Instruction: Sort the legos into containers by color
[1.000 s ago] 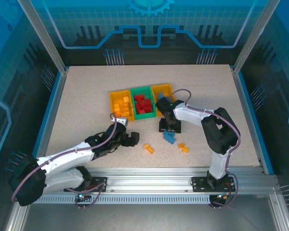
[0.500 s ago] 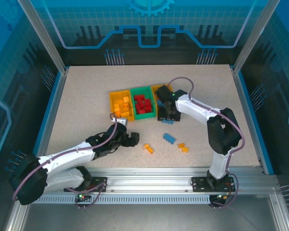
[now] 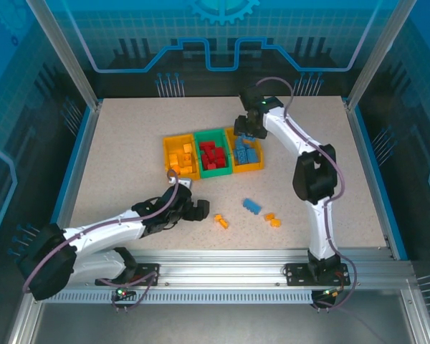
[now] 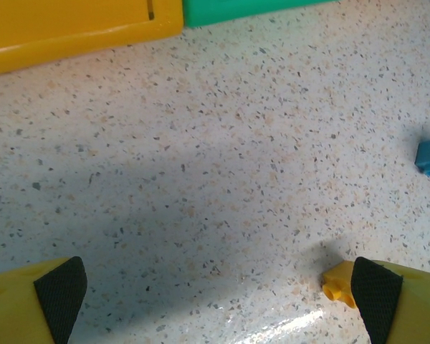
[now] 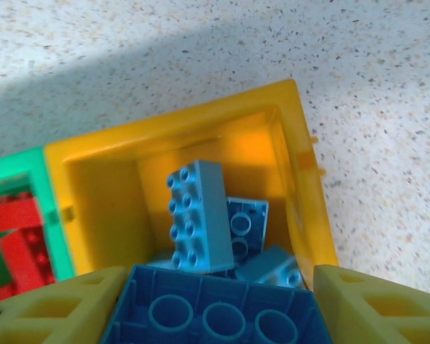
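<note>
Legos (image 5: 201,215) are heaped in the three-o'clock bin (image 5: 306,179), so the blue brick (image 5: 215,319) clamped in the right gripper (image 5: 218,304) may be bounced out.

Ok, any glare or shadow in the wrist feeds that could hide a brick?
Left wrist view: a soft shadow bands the tabletop, glare streaks just below the orange brick, itself clear. Right wrist view: shadow on the tabletop beyond the yellow bin; the blue brick in the right pincer is sharp.
</note>
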`<action>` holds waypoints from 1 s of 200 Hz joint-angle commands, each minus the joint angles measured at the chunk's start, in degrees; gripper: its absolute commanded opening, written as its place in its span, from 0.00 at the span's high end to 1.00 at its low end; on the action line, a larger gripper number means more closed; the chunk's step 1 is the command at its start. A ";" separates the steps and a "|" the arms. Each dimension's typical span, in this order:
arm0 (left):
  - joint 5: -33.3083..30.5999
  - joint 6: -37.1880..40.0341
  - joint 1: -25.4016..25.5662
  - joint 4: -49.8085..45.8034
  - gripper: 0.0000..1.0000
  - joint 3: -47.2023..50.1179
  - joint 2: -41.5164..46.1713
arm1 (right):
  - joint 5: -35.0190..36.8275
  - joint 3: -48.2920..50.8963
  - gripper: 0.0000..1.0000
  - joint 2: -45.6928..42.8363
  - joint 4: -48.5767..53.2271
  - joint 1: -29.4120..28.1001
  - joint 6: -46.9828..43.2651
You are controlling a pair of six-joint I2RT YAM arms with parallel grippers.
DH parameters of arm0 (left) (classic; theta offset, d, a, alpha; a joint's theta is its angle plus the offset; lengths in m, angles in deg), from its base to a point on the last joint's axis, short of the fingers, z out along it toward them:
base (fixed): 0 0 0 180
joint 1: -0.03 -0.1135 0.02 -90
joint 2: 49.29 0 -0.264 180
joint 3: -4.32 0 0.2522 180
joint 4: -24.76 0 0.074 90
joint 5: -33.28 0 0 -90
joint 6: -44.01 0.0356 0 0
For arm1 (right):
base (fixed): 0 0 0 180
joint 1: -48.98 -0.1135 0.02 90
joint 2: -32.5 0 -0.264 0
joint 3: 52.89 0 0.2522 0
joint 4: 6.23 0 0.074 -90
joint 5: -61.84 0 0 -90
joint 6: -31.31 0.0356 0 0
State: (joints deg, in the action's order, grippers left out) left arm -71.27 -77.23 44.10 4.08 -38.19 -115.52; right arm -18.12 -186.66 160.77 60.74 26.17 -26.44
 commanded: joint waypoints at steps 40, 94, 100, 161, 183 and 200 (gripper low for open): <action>0.84 -0.63 1.43 1.86 0.01 -2.49 -2.52 | -3.44 -8.53 0.24 4.01 4.70 1.63 -2.57; 2.10 5.30 6.67 3.04 0.01 -5.45 -6.76 | -6.04 -0.61 0.09 -4.60 1.94 1.11 -3.97; 2.09 6.20 7.53 2.84 0.01 -5.88 -7.35 | -6.44 1.24 0.09 -6.11 1.24 1.10 -4.06; 3.01 1.40 9.71 -1.54 0.06 -10.05 -14.56 | -4.39 24.22 0.08 -22.40 -5.11 2.43 -4.74; 5.49 -1.67 9.90 -1.28 0.09 -10.88 -16.04 | -4.77 31.00 0.08 -26.37 -7.44 3.56 -4.17; 6.54 -2.95 10.09 0.22 0.14 -10.67 -17.08 | -4.88 33.62 0.08 -27.77 -7.86 4.00 -3.93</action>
State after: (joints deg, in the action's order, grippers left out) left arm -67.53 -76.42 53.57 4.13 -47.55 -131.15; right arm -23.48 -157.02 135.11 55.12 28.60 -30.26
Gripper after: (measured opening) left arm 0.892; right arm 0.915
